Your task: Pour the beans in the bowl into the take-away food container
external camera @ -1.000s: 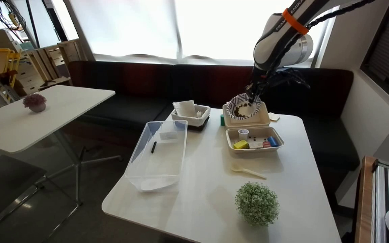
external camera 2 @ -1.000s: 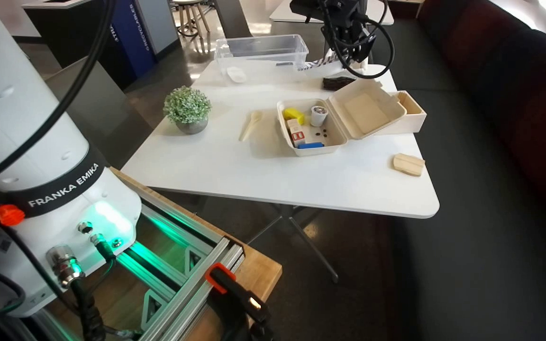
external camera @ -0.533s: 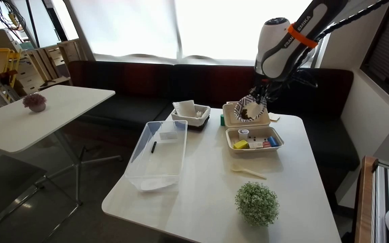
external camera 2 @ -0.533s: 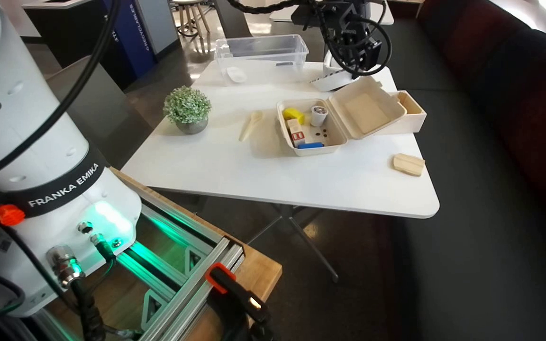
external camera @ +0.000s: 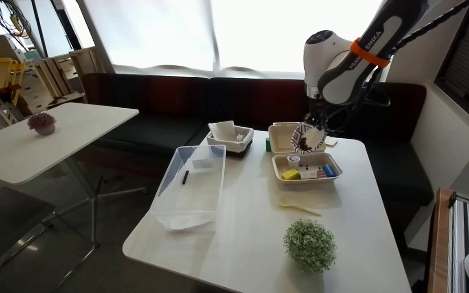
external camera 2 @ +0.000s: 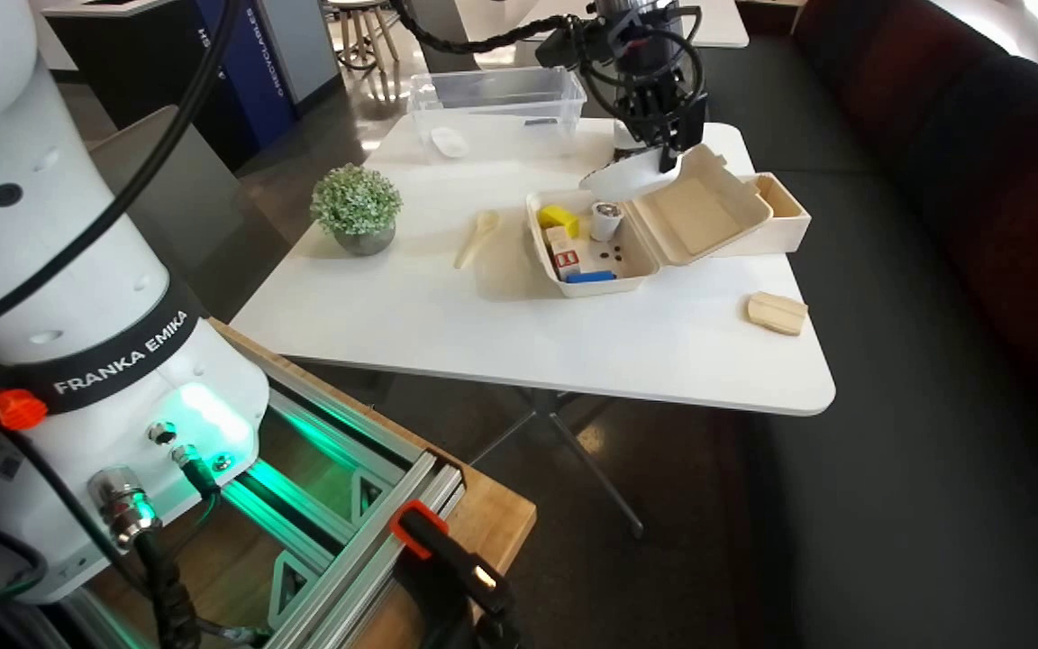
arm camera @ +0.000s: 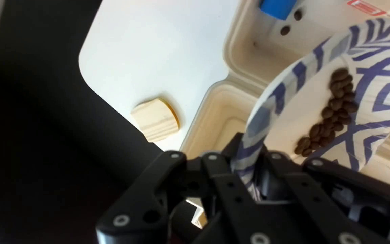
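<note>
The bowl (arm camera: 381,81), white with a blue-purple pattern, is held tilted in the air. My gripper (arm camera: 245,150) is shut on its rim. The beans (arm camera: 332,117), dark brown, lie bunched along the bowl's lower side. In both exterior views the bowl (external camera: 299,132) (external camera 2: 629,177) hangs by the hinge side of the tan take-away food container (external camera: 307,180) (external camera 2: 587,287), in front of its raised lid (external camera: 282,134). The container is open and holds a white cup (external camera: 293,162), a yellow item (external camera: 290,175), a small box, a blue item (external camera: 328,171) and a few loose beans (external camera 2: 616,252).
A wooden piece (external camera 2: 777,313) lies near the table edge. A wooden box (external camera 2: 776,212) stands behind the lid. A clear plastic tray (external camera: 219,179), a lined basket (external camera: 234,144), a spoon (external camera: 299,206) and a potted plant (external camera: 310,246) are also on the table.
The gripper has carried the bowl down and toward the container. The bowl's tilt has changed, and the beans have gathered in a heap at its lower side.
</note>
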`<act>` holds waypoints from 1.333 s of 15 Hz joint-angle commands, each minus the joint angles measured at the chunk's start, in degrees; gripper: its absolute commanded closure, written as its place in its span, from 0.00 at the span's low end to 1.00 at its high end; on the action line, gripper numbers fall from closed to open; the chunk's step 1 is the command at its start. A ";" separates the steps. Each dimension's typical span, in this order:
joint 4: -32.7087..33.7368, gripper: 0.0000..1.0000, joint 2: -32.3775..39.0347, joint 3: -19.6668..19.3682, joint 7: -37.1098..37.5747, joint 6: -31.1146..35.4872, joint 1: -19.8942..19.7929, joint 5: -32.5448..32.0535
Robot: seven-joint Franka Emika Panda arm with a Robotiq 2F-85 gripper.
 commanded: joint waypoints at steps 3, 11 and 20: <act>1.44 0.98 -0.01 -0.24 9.22 -9.67 2.03 -9.12; 4.33 0.98 1.72 4.28 12.79 -20.54 0.55 -14.51; 6.76 0.98 4.81 7.79 16.36 -27.49 0.13 -19.16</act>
